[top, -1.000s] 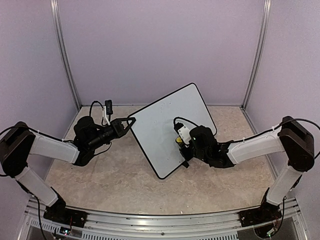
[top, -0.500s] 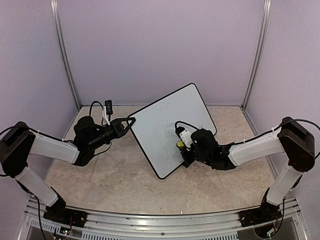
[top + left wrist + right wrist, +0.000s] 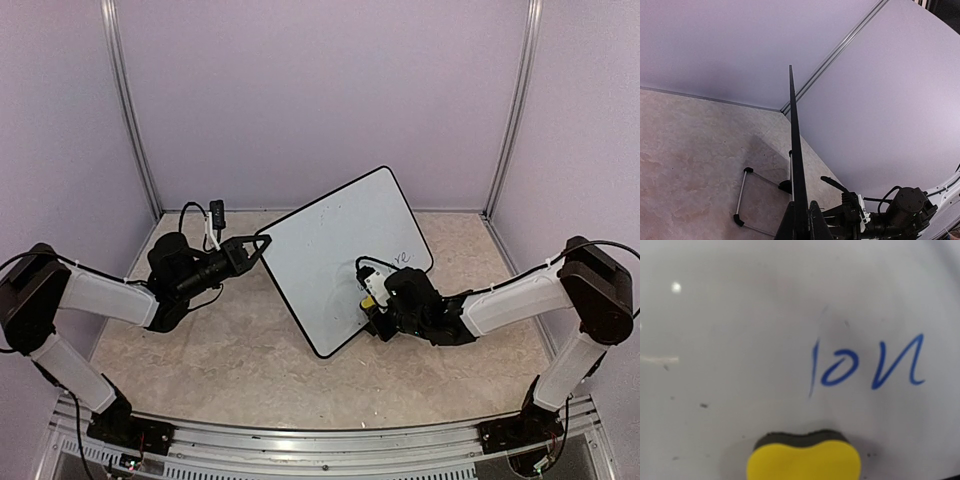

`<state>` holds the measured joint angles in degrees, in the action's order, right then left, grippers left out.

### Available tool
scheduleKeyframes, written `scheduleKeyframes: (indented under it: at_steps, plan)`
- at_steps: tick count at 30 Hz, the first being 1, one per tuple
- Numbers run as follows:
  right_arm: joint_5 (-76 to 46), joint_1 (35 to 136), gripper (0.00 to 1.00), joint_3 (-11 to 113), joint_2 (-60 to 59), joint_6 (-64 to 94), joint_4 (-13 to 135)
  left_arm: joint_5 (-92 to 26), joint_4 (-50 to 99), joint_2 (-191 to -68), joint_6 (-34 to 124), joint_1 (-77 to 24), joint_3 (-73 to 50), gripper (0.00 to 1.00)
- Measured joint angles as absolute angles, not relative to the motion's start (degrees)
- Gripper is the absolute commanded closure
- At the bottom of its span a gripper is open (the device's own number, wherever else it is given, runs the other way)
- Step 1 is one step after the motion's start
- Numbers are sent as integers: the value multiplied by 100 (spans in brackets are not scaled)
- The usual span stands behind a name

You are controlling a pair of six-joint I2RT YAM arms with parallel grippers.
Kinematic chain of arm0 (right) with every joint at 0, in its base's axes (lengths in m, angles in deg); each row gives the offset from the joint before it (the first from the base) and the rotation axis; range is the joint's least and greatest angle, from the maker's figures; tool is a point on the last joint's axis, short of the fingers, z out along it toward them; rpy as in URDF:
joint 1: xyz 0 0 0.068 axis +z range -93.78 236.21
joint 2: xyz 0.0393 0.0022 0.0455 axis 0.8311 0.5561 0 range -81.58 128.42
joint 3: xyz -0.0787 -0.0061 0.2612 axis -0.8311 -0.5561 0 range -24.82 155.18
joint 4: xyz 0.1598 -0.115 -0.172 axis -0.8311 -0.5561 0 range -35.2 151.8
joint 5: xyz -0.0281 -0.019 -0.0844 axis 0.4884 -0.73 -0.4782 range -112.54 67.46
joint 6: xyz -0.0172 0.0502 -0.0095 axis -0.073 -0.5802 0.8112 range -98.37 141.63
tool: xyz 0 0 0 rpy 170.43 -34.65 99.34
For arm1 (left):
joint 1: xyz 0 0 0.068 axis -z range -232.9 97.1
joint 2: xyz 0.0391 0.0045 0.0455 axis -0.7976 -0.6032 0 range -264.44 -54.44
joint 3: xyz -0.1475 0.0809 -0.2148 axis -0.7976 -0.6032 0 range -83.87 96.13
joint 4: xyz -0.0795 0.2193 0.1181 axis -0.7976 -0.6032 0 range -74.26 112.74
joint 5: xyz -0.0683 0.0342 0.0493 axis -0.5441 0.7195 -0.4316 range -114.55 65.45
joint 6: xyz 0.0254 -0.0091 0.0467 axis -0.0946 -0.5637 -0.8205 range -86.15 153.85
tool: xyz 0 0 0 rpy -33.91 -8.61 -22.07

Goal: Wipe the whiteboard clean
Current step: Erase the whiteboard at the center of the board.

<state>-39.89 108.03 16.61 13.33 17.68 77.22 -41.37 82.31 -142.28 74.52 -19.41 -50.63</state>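
Whiteboard (image 3: 325,250), lower part behind right gripper (image 3: 371,311) and yellow eraser (image 3: 804,462).

The whiteboard (image 3: 330,262), white with a thin black rim and rounded corners, stands at a slant mid-surface (image 3: 200,350), propped on its wire stand (image 3: 741,196). Blue handwriting (image 3: 867,365) shows near its right edge.

The sponge (image 3: 804,460) is cut off by the right wrist view's bottom edge, the right jaws holding it unseen there. Between the left jaws, the board (image 3: 796,165) is shown edge-on, its face hidden.
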Motion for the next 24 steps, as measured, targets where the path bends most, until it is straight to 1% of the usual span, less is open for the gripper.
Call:
scheduleKeyframes:
  at_steps: [14,24]
  plan:
    - [-4124,10822,100,1950,1340,1860,7110,-4139,8233,-14228,7452,-1945,-5063,100]
    - [-4139,10822,100,1928,1340,1858,7084,-4141,8233,-14228,7452,-1945,-5063,100]
